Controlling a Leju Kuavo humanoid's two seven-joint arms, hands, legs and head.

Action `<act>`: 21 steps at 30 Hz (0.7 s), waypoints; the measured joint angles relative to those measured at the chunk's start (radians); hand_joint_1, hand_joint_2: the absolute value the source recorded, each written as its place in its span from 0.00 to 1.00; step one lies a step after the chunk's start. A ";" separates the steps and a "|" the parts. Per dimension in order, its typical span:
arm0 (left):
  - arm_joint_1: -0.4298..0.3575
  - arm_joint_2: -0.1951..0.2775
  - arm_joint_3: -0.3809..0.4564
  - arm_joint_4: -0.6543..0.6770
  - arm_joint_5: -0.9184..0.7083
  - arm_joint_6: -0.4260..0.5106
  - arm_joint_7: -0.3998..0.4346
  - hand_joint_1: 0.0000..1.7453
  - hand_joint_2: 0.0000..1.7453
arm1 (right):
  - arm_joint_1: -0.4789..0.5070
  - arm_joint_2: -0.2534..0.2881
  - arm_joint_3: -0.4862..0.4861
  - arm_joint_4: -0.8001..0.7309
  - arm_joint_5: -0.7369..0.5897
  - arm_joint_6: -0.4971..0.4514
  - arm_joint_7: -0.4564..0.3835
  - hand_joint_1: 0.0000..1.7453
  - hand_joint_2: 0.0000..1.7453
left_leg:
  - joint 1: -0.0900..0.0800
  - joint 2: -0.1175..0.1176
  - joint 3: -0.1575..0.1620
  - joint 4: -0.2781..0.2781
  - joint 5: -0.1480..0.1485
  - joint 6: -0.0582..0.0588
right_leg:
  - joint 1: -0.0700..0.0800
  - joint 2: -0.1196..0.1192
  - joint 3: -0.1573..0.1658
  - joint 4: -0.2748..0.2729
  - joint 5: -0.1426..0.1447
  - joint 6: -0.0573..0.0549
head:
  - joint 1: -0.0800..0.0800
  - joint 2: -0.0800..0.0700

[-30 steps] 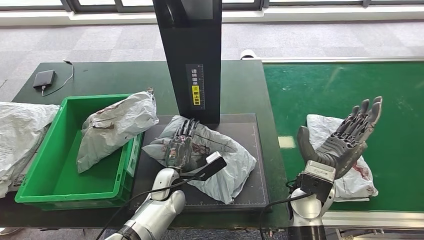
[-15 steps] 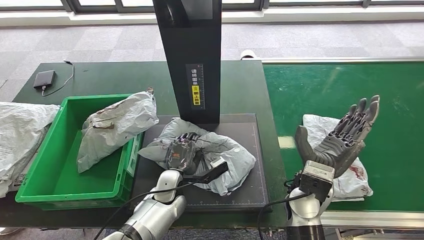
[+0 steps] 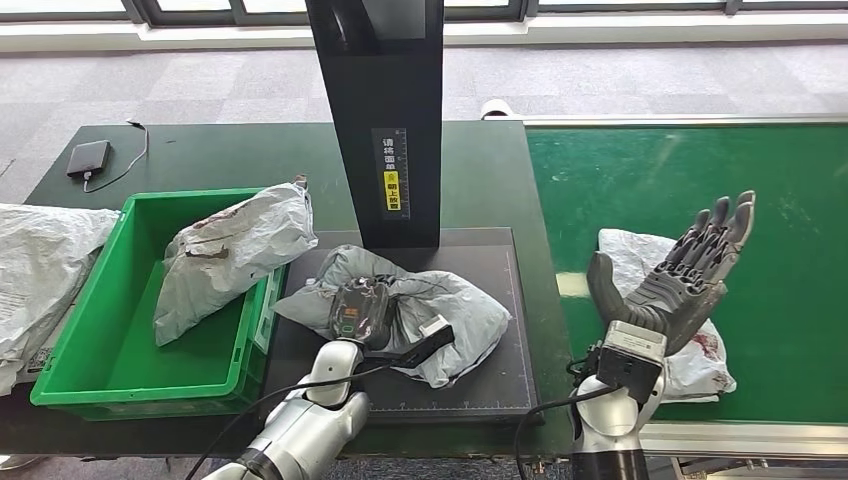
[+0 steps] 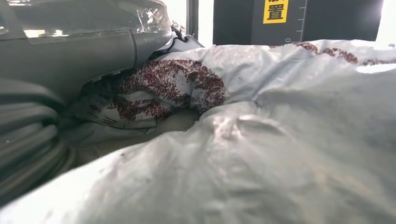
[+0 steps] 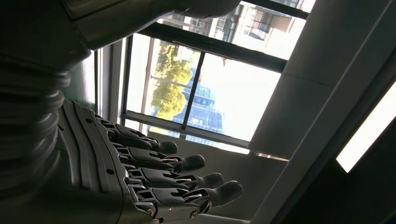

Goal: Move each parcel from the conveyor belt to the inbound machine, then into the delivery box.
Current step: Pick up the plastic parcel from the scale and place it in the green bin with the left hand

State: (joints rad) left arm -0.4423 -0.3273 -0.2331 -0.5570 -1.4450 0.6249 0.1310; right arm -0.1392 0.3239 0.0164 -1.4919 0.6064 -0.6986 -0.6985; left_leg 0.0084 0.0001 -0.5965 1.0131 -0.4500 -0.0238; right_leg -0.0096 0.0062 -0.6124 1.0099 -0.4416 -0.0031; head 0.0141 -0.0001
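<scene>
A crumpled grey parcel lies on the black platform of the inbound machine, below its upright black column. The robot's left hand rests on top of it, fingers curled into the plastic, gripping it. The right hand is raised above the green conveyor belt, fingers spread, holding nothing. A second parcel lies on the belt behind it. A third parcel sits in the green delivery box, leaning over its right wall.
</scene>
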 joint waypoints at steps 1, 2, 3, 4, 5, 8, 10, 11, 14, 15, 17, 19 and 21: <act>0.000 0.001 0.000 -0.001 -0.007 0.001 0.002 1.00 1.00 | 0.000 0.000 0.001 0.002 -0.001 0.000 0.000 0.00 1.00 | 0.000 0.000 0.000 0.000 0.000 0.000 | 0.000 0.000 0.000 0.000 0.000 0.000 | 0.000 0.000; 0.001 0.001 0.000 -0.002 -0.015 0.003 0.004 1.00 1.00 | -0.001 0.000 0.002 0.005 -0.001 0.000 0.000 0.00 1.00 | 0.000 0.000 0.000 0.000 0.000 0.000 | 0.000 0.000 0.000 0.000 0.000 0.000 | 0.000 0.000; 0.001 0.001 0.001 -0.003 -0.023 0.005 0.005 1.00 1.00 | -0.002 0.000 0.004 0.008 -0.002 0.000 0.000 0.00 1.00 | 0.000 0.000 0.000 0.000 0.000 0.000 | 0.000 0.000 0.000 0.000 0.000 0.000 | 0.000 0.000; 0.003 0.001 0.002 -0.006 -0.030 0.009 0.006 1.00 1.00 | -0.002 0.000 0.005 0.010 -0.002 0.000 0.000 0.00 1.00 | 0.000 0.000 0.000 0.000 0.000 0.000 | 0.000 0.000 0.000 0.000 0.000 0.000 | 0.000 0.000; 0.007 0.001 0.004 -0.011 -0.036 0.017 0.006 1.00 1.00 | -0.002 0.000 0.005 0.012 -0.001 0.000 0.001 0.00 1.00 | 0.000 0.000 0.000 0.000 0.000 0.000 | 0.000 0.000 0.000 0.000 0.000 0.000 | 0.000 0.000; 0.074 0.001 0.021 -0.153 -0.048 0.051 -0.018 1.00 1.00 | -0.002 0.000 0.006 0.017 0.002 0.000 0.005 0.00 1.00 | 0.000 0.001 -0.001 0.000 0.000 0.000 | 0.000 0.001 -0.001 0.000 0.000 0.000 | 0.000 0.000; 0.139 -0.001 0.033 -0.328 -0.051 0.066 -0.062 1.00 1.00 | -0.001 -0.001 0.006 0.019 0.002 0.000 0.005 0.00 1.00 | 0.000 0.002 -0.002 0.000 0.000 0.000 | 0.000 0.002 -0.002 0.000 0.000 0.000 | 0.000 0.000; 0.164 -0.002 0.039 -0.412 -0.051 0.068 -0.089 1.00 1.00 | -0.001 -0.001 0.006 0.019 0.000 0.000 0.003 0.00 1.00 | 0.000 0.001 -0.002 0.000 0.000 0.000 | 0.000 0.002 -0.003 0.000 0.000 0.000 | 0.000 0.000; 0.214 -0.001 0.058 -0.651 -0.051 0.070 -0.164 1.00 1.00 | -0.001 -0.002 0.006 0.020 -0.004 0.000 0.000 0.00 1.00 | 0.000 0.001 -0.004 0.000 0.000 0.000 | 0.000 0.001 -0.004 0.000 0.000 0.000 | 0.000 0.000; 0.225 -0.001 0.063 -0.725 -0.051 0.071 -0.181 1.00 1.00 | -0.001 -0.002 0.006 0.020 -0.004 0.000 0.000 0.00 1.00 | 0.000 0.001 -0.004 0.000 0.000 0.000 | 0.000 0.001 -0.004 0.000 0.000 0.000 | 0.000 0.000; 0.242 0.001 0.072 -0.855 -0.051 0.073 -0.201 1.00 1.00 | -0.001 -0.002 0.006 0.020 -0.004 0.000 0.000 0.00 1.00 | 0.000 0.001 -0.004 0.000 0.000 0.000 | 0.000 0.001 -0.004 0.000 0.000 0.000 | 0.000 0.000; 0.255 0.002 0.078 -0.957 -0.051 0.074 -0.208 1.00 1.00 | 0.000 -0.003 0.006 0.019 -0.003 0.000 0.000 0.00 1.00 | 0.000 0.001 -0.004 0.000 0.000 0.000 | 0.000 0.001 -0.004 0.000 0.000 0.000 | 0.000 0.000; 0.265 0.004 0.088 -1.034 -0.051 0.074 -0.218 1.00 1.00 | 0.002 -0.003 0.006 0.018 0.001 0.000 0.000 0.00 1.00 | 0.000 0.001 -0.004 0.000 0.000 0.000 | 0.000 0.001 -0.004 0.000 0.000 0.000 | 0.000 0.000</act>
State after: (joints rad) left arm -0.1778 -0.3230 -0.1455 -1.5909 -1.4956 0.6985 -0.0868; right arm -0.1373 0.3206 0.0229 -1.4740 0.6074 -0.6989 -0.6982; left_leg 0.0087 0.0008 -0.6003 1.0132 -0.4501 -0.0239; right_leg -0.0092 0.0074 -0.6163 1.0101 -0.4418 -0.0032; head 0.0138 0.0000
